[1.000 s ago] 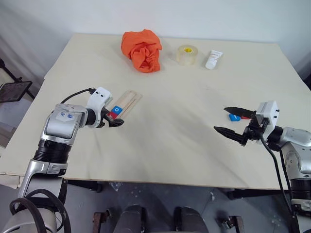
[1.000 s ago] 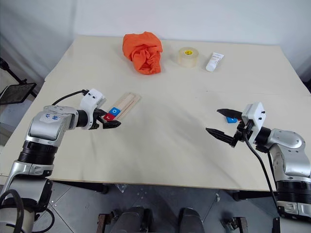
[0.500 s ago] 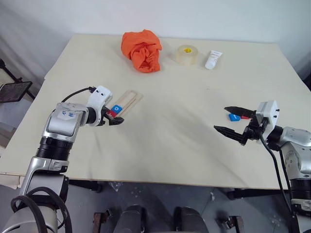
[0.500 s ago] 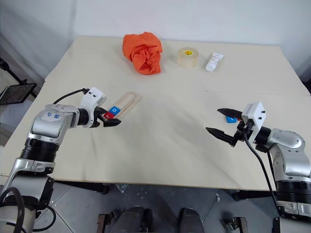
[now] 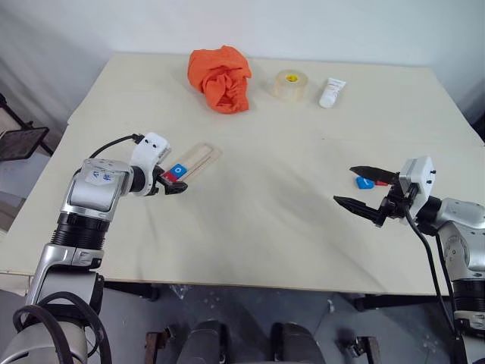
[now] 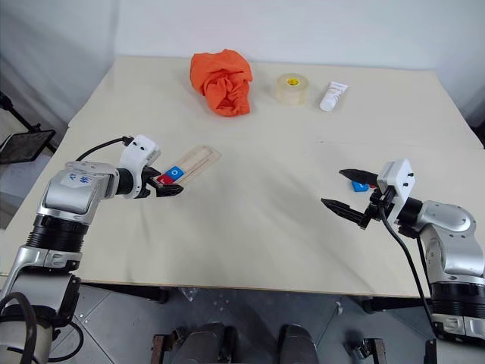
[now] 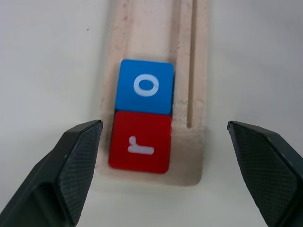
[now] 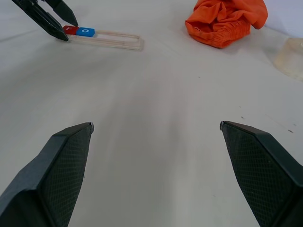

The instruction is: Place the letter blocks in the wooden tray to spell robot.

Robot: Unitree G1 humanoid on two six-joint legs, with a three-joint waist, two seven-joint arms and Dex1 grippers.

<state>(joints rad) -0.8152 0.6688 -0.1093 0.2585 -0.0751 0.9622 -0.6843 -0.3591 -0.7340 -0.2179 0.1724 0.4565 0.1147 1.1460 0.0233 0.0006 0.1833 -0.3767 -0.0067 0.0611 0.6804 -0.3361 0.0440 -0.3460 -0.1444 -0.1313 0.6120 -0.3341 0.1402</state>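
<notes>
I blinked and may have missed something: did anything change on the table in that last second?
Nothing visibly changed on the table: the red r block and blue o block lie in the long wooden tray, and only the left arm has shifted slightly, both arms with jaws open.

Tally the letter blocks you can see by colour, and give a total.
Red: 2, the r block in the wooden tray and one by the right tool
Blue: 2, the o block in the tray and one by the right tool
Total: 4

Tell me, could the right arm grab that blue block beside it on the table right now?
Probably yes. The right gripper is open and empty, the blue block lies right by its fingers, and nothing stands between them on the table.
</notes>
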